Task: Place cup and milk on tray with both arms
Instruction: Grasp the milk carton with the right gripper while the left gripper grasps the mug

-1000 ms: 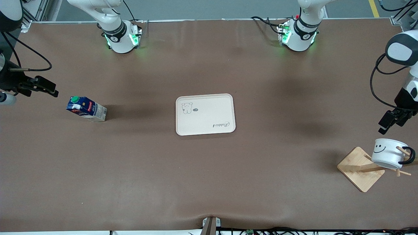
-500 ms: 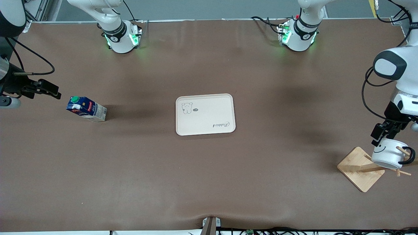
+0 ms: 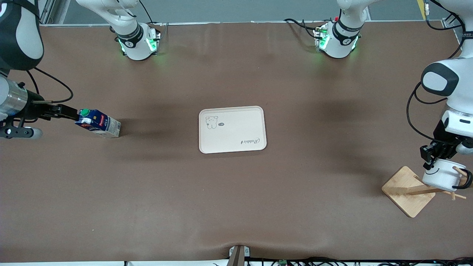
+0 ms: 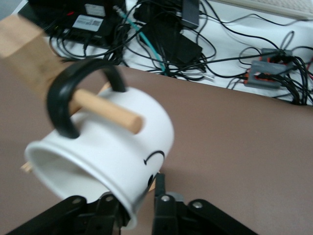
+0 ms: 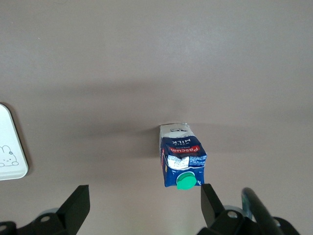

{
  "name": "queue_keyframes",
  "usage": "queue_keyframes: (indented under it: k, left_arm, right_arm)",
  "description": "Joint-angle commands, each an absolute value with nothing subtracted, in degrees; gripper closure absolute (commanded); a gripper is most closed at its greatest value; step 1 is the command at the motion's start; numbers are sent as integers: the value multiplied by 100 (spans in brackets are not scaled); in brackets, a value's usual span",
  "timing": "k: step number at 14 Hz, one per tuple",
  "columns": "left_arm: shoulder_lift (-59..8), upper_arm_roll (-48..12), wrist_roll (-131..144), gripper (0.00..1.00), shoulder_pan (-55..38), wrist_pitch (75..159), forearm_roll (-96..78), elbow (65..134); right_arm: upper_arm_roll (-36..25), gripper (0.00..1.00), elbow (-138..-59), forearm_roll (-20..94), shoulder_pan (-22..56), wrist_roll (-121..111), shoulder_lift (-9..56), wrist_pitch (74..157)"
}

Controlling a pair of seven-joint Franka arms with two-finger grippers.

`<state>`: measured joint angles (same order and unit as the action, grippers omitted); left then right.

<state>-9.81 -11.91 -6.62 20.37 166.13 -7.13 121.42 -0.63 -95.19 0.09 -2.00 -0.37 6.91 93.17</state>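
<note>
Here my left gripper is pinched onto the rim of the small white mug with the black smiley face and thin black loop handle: in the left wrist view 1 finger sits outside the wall and the other inside the mouth. The mug hangs tilted on a peg of the wooden stand with the square base, at the left arm's end of the table.

My right gripper is spread wide and holds nothing; it is still well above the green cap of the small dark blue gable-top milk carton, which stands at the right arm's end of the table. In the right wrist view the carton lies below my 2 fingers, and they are not yet closed on it.

The cream rectangular tray with rounded corners and the "Rabbit" script sits in the middle, well apart from both things, with nothing on it.

I judge this to be the grasping step. Next, the mug must slide off its peg without tipping the stand, and the right fingers must come down and close on the carton
</note>
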Motion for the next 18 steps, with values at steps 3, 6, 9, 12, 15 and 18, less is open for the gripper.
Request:
queue_keyframes:
  k: [3,6,9,12,15,18]
  left_arm:
    - [-976,-1336,-1168,100,2083,16638,-686,12041]
    - [-775,-1520,-1231,100,2092,16620,-686,12102]
    - [-388,-1652,-1195,100,2109,16567,-694,12497]
    - [78,-1731,-1151,100,2109,16463,-694,12936]
    - [605,-1854,-819,100,2109,15342,-694,12955]
    - [870,-2047,-344,100,2109,14469,-694,12754]
  right_arm:
    - [-44,0,-9369,-53,-272,-88,800,9176]
    - [-44,0,-9369,-44,-220,-62,826,9184]
    - [-44,0,-9369,8,-263,-88,1081,9194]
    - [-44,0,-9501,9,-368,-88,1239,9316]
    - [-44,0,-9702,-17,-404,-97,1222,9360]
    - [-44,0,-10281,-35,-676,-533,1204,10121]
